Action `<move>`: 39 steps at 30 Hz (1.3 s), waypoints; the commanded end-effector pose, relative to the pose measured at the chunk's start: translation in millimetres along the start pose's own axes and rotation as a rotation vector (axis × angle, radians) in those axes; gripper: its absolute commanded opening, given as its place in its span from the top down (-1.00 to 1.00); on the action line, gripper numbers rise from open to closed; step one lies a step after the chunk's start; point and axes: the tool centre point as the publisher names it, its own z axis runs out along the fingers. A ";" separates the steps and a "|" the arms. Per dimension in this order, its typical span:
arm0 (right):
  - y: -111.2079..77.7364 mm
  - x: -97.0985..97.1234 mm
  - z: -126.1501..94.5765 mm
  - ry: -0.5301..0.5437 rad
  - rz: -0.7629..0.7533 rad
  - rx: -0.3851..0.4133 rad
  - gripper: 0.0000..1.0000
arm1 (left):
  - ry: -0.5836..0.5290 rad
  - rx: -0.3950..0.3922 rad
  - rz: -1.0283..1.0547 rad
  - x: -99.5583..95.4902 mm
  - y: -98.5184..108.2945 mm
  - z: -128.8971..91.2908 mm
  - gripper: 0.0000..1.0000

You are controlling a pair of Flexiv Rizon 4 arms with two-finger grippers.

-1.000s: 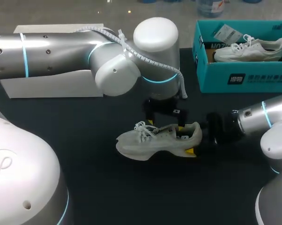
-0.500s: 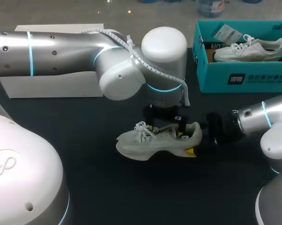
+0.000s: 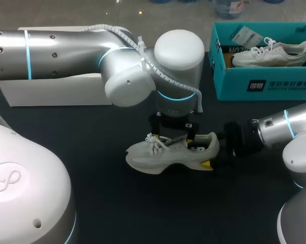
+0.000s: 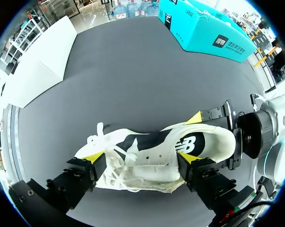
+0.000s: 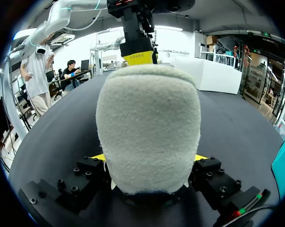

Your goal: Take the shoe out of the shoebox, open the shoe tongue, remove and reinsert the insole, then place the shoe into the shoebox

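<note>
A pale grey shoe [image 3: 168,152] stands on the dark table, toe to the left, with white laces. My right gripper [image 3: 214,152] is shut on its heel from the right. In the right wrist view the heel [image 5: 149,127] fills the space between the two fingers [image 5: 199,163]. My left gripper [image 3: 174,133] points down from above over the laced part. In the left wrist view its fingers stand wide apart, one yellow tip by the laces [image 4: 111,158], the other tip [image 4: 185,158] against the shoe's side near the opening. Left gripper [image 4: 138,161] is open.
A teal shoebox [image 3: 265,86] stands at the back right with a second white shoe [image 3: 270,53] in it. A white box lid [image 3: 56,91] lies at the back left, under my left arm. Bare table lies in front of the shoe.
My left arm has shifted a little to the right and kept its gripper over the shoe's laced part. The shoe and my right arm have kept still.
</note>
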 end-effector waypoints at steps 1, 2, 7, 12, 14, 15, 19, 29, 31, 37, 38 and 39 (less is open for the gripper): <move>-0.3 0.6 2.9 -0.002 -0.001 0.003 1.00 | 0.027 -0.003 -0.014 -14.0 5.0 -13.0 0.03; -0.3 0.6 2.9 -0.002 -0.001 0.003 1.00 | 0.035 -0.011 -0.019 -14.8 4.8 -13.6 0.29; -0.3 0.6 2.9 -0.002 -0.001 0.003 1.00 | 0.076 -0.049 -0.040 -16.2 6.2 -16.4 1.00; -0.3 0.6 2.9 -0.002 -0.001 0.003 1.00 | 0.181 -0.088 -0.035 -23.7 5.9 -25.8 1.00; -0.3 0.6 2.9 -0.002 -0.001 0.003 1.00 | 0.216 -0.109 -0.031 -28.5 5.9 -27.4 1.00; -0.3 0.6 2.9 -0.002 -0.001 0.003 1.00 | 0.227 -0.113 -0.031 -31.6 6.1 -28.0 1.00; -0.3 0.6 2.9 -0.002 -0.001 0.003 1.00 | 0.291 -0.136 -0.034 -48.2 7.5 -31.2 1.00; -0.3 0.6 2.9 -0.002 -0.001 0.003 1.00 | 0.336 -0.118 -0.089 -85.2 17.0 -41.3 1.00; -0.3 0.6 2.9 -0.002 -0.001 0.003 1.00 | 0.329 -0.113 -0.102 -90.6 19.1 -41.0 1.00; -0.3 0.6 2.9 -0.002 -0.001 0.003 1.00 | 0.274 -0.142 -0.153 -104.5 23.5 -22.4 1.00; -0.3 0.6 2.9 -0.002 -0.001 0.003 1.00 | 0.264 -0.149 -0.164 -107.4 23.6 -18.7 1.00; -0.3 0.6 2.9 -0.002 -0.001 0.003 1.00 | 0.258 -0.152 -0.170 -109.1 24.0 -16.5 1.00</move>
